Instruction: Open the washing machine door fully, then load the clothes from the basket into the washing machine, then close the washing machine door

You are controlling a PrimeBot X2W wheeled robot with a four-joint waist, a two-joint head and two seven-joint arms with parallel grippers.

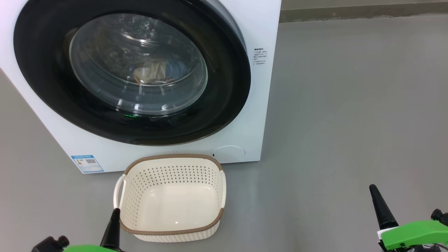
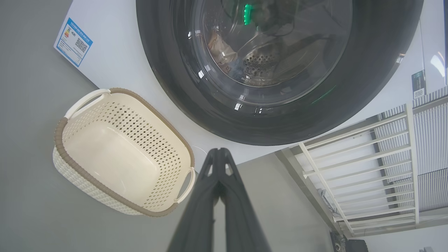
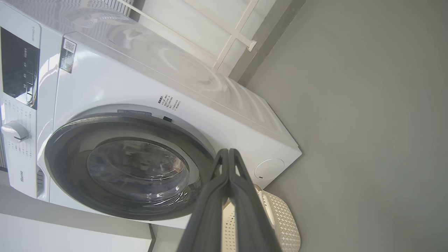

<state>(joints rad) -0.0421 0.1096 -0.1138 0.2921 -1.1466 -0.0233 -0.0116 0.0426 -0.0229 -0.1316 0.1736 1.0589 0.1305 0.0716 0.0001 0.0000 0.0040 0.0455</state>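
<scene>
- My left gripper (image 2: 218, 154) and right gripper (image 3: 228, 152) are both closed, with the fingers pressed together.
- The washing machine door (image 1: 52, 91) sits shut, and the clothes (image 1: 154, 73) show behind its glass.
- The basket (image 1: 173, 156) stands on the floor (image 1: 350, 105), just before the washing machine (image 1: 266, 105).

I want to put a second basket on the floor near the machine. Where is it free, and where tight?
The grey floor right of the washing machine and the basket is bare, up to the right gripper. A smaller bare patch lies left of the basket, in front of the blue label sticker. Tight: the strip between basket and machine front.
</scene>
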